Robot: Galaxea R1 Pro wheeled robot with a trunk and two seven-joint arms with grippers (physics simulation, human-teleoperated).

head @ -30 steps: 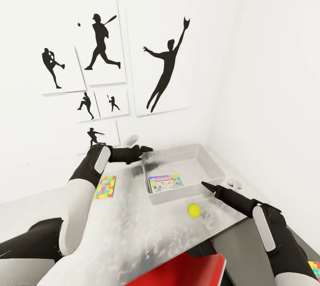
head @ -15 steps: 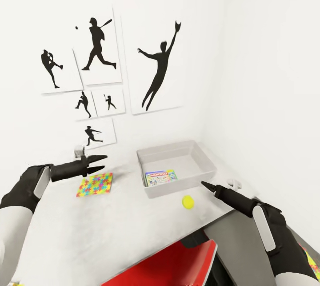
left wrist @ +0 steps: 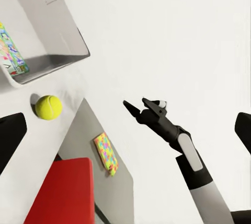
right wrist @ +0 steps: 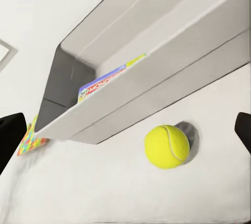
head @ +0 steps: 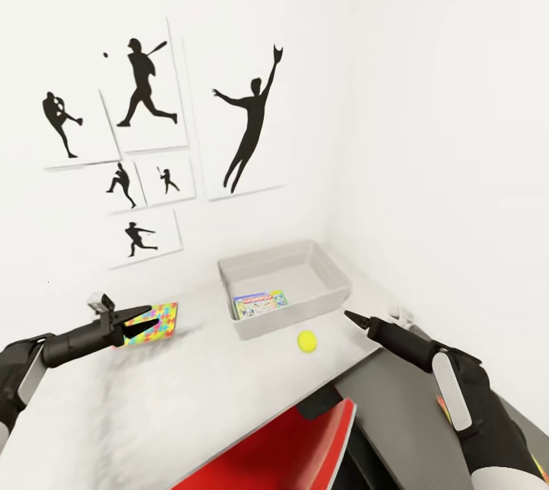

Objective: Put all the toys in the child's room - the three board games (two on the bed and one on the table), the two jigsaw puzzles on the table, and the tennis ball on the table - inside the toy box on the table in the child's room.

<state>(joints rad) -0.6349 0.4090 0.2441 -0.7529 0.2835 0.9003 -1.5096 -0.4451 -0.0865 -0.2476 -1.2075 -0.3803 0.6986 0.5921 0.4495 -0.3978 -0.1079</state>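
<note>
Board game (head: 260, 304) inside toy box (head: 332, 271); tennis ball (head: 306, 341) apparently just beside.

**Arm and gripper pose: both arms extending forward, nothing held**

The left arm is reaching in from the lower left of the head view, forearm lying nearly level. The left gripper (head: 137, 320) is pointing forward and slightly upward with its jaws standing apart, a visible gap between the two dark fingers (head: 133, 313). It is gripping nothing.

The right arm is rising from the lower right, white forearm panel facing up, wrist angled toward the centre. The right gripper (head: 356, 319) is tapering to a point; the left wrist view is showing its fingers (left wrist: 132, 107) parted and empty.
</note>
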